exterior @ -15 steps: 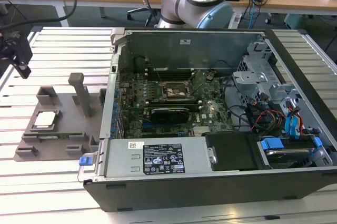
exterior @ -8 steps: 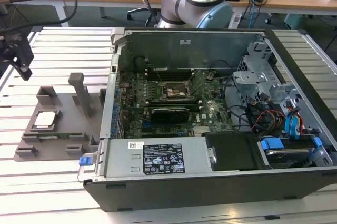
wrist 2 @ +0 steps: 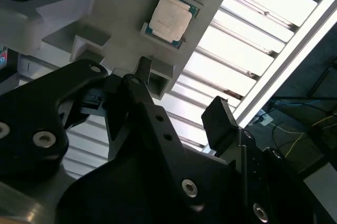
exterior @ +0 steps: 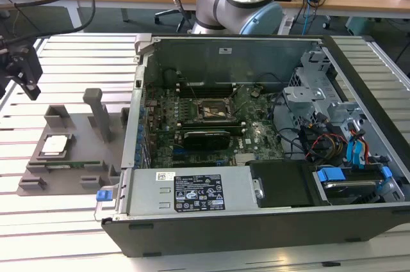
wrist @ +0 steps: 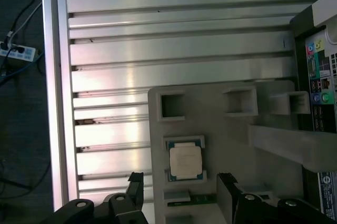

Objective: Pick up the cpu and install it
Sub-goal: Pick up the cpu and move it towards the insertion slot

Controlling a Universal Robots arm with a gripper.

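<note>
**Gripper and CPU station, ordered from the arm outward.** In both wrist views the gripper (wrist: pixel 181 179) hangs with its two black fingers (wrist: pixel 136 182) spread wide and nothing between them. In the exterior view it sits at the exterior view's left, above the tray and apart from it.

Just beyond the fingers, the cpu (wrist: pixel 185 161) lies flat and untouched, metal lid upward, in a shallow framed recess of the grey fixture tray (wrist: pixel 221 129). The tray rests on the slatted aluminium table (wrist: pixel 174 50), just beside the open computer case (exterior: pixel 269 221).

**Handling (a judgement, not an observation).** The chip is probably light, stiff and thin. Its smooth lid offers little grip, and its underside is likely delicate. The sensible hold is across two opposite edges of the blue-green rim, kept level, with no pressure on either face.

**Farther off.** Inside the case, the motherboard (exterior: pixel 256 134) carries the dark metal-framed socket (exterior: pixel 214 111), in which no chip can be made out. The arm's base (exterior: pixel 240 3) stands behind the case.

**Writing.** A black label (exterior: pixel 192 193) with white print covers the power-supply housing nearest the exterior camera, and a small sticker (exterior: pixel 225 50) sits on the far wall. Neither is transcribed here. Any marking on the chip's lid is too faint to tell.
</note>
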